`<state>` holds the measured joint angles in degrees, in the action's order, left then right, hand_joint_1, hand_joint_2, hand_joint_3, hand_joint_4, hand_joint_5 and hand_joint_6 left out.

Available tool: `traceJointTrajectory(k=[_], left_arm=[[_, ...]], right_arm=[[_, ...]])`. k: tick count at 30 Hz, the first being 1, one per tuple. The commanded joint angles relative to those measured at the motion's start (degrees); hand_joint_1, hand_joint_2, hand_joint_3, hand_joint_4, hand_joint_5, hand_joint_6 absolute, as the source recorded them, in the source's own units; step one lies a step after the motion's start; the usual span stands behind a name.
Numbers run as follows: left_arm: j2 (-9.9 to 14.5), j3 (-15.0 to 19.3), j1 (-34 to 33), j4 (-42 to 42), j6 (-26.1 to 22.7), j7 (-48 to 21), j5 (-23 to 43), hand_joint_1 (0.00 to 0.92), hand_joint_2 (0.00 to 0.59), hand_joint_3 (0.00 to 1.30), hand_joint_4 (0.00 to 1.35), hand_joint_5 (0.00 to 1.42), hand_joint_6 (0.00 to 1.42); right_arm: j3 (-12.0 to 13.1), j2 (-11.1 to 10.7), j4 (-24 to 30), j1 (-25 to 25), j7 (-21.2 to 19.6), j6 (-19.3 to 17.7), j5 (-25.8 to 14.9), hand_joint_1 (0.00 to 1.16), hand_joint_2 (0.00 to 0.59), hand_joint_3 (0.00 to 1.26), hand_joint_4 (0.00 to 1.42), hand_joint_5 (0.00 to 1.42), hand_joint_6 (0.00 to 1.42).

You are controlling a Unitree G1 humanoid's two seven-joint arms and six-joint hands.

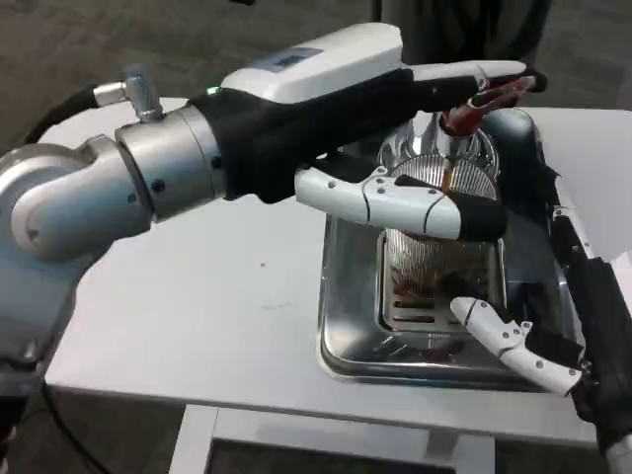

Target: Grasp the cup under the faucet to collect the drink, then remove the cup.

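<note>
A clear ribbed cup [434,259] stands upright in the steel drip tray [348,326], under the faucet [456,120]. A thin brown stream [447,178] runs from the spout into it. My left hand [395,118] reaches across from the left. Its fingers [472,77] lie stretched over the faucet's red lever [502,94] and press on it, while the thumb [415,202] crosses in front of the cup's top. My right hand [518,346] comes in from the lower right and reaches open toward the cup, not yet holding it. The thumb lies in front of the cup's base, and the other fingers are to the right of the cup.
The tray sits at the right side of the white table [217,296], and the dispenser's chrome body [513,133] stands behind it. My right hand [597,306] runs along the tray's right rim. The table's near edge [197,390] lies close below.
</note>
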<state>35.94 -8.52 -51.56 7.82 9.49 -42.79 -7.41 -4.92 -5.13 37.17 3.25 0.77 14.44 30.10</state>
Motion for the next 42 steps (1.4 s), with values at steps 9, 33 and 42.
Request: traceJointTrajectory(k=[9, 33, 42], left_arm=[[1.4, -2.1, 1.5, 0.9, -0.7, -2.7, -1.1, 0.063, 0.084, 0.12, 0.07, 0.16, 0.16], [2.4, -1.7, 2.3, 0.7, -0.2, -2.5, -0.8, 0.063, 0.084, 0.12, 0.07, 0.16, 0.16], [2.8, -1.5, 2.5, 0.5, -0.2, -2.5, -0.4, 0.063, 0.084, 0.12, 0.07, 0.16, 0.16]], right_arm=[[-1.1, 0.9, -2.7, -2.8, -0.4, 1.6, 0.3, 0.58, 0.249, 0.0, 0.0, 0.0, 0.07], [-4.0, 3.6, -8.3, -8.2, -3.4, 4.2, 1.1, 0.57, 0.249, 0.0, 0.0, 0.0, 0.07], [-4.3, 4.0, -9.8, -9.6, -3.9, 4.6, 0.8, 0.57, 0.253, 0.0, 0.0, 0.0, 0.08]])
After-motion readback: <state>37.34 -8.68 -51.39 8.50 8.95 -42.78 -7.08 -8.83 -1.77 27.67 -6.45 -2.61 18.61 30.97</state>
